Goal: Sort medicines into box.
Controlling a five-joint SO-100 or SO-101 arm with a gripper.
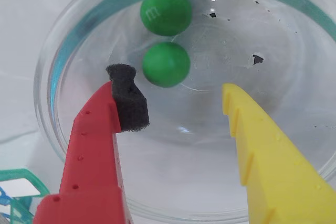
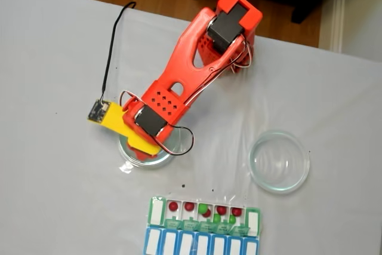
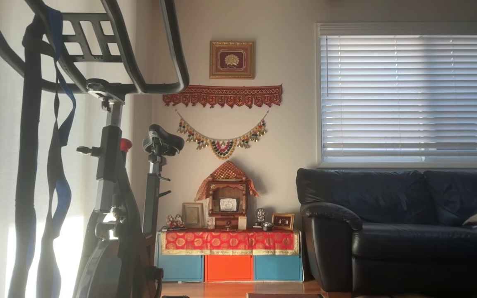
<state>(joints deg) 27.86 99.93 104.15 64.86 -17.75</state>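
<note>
Wrist view: two green medicines (image 1: 166, 64) are framed in a clear round dish (image 1: 63, 51), with the gripper (image 1: 173, 95) held apart just short of them.

A pick is judged to be in hand: the nearer green ball is lined up between the red finger's black foam pad (image 1: 128, 98) and the yellow finger (image 1: 262, 150), so a small advance and a closing are called for next. In the fixed view, the box (image 2: 204, 214) is laid near the table's lower edge, its long axis running left to right, with red and green balls already dropped in its compartments. A second dish (image 2: 279, 161) is seen well apart, to the right.
</note>
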